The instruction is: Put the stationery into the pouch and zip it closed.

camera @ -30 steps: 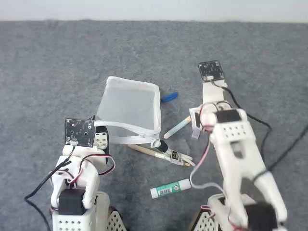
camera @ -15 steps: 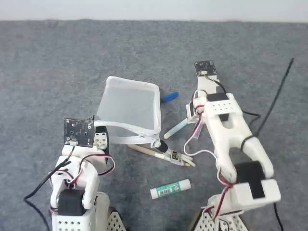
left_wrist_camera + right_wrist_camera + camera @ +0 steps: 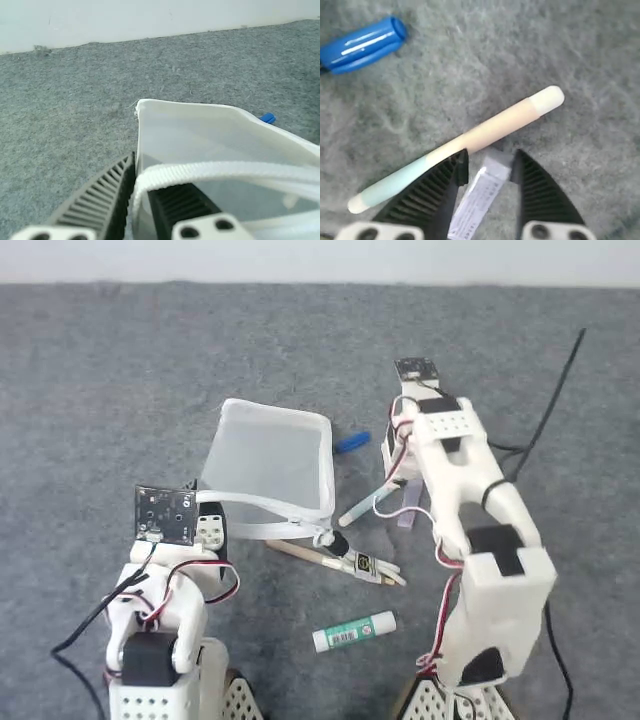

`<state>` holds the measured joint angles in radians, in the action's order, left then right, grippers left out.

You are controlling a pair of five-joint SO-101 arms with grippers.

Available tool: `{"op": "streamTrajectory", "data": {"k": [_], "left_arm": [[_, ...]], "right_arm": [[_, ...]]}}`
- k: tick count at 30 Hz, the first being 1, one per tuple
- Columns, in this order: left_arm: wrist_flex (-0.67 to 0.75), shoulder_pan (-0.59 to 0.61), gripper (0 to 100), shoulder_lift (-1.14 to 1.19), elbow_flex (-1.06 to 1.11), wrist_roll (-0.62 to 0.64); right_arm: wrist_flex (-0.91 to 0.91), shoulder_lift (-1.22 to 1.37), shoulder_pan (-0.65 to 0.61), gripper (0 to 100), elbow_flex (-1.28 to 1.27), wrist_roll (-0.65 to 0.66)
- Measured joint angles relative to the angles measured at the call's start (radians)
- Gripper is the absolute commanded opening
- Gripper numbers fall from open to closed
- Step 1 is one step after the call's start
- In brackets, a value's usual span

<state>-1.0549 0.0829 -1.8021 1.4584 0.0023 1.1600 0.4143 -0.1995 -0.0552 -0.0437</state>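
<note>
With right gripper (image 3: 490, 156) swung forward since the earlier frame, narrowly open at the pastel pen (image 3: 485, 131), and left gripper (image 3: 141, 181) clamping the mesh pouch (image 3: 200, 132) by its rim, grasp the presumably light, stiff, slippery barrel mid-length.

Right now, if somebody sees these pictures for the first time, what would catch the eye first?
First, the white mesh pouch lying in the middle, with the left fingers clamped on its zip edge. Next, the right fingers stand open over a small lilac packet, close beside a pastel pen. A blue pen lies by the pouch and a glue stick nearer the arms.
</note>
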Motion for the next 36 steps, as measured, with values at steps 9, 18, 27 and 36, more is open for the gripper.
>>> {"op": "streamTrajectory", "data": {"k": [9, 18, 27, 36], "left_arm": [[0.0, 0.0, 1, 0.0, 0.0, 0.0], [0.0, 0.0, 1, 0.0, 0.0, 0.0], [0.0, 0.0, 1, 0.0, 0.0, 0.0], [0.0, 0.0, 1, 0.0, 0.0, 0.0]], "right_arm": [[0.144, 0.101, 0.002, 12.0, 0.17, 0.0], [0.212, 0.103, 0.005, 12.8, 0.152, 0.0], [0.212, 0.032, -0.035, 12.4, 0.052, 0.0], [0.221, 0.032, -0.034, 0.4, 0.052, -0.003]]}}
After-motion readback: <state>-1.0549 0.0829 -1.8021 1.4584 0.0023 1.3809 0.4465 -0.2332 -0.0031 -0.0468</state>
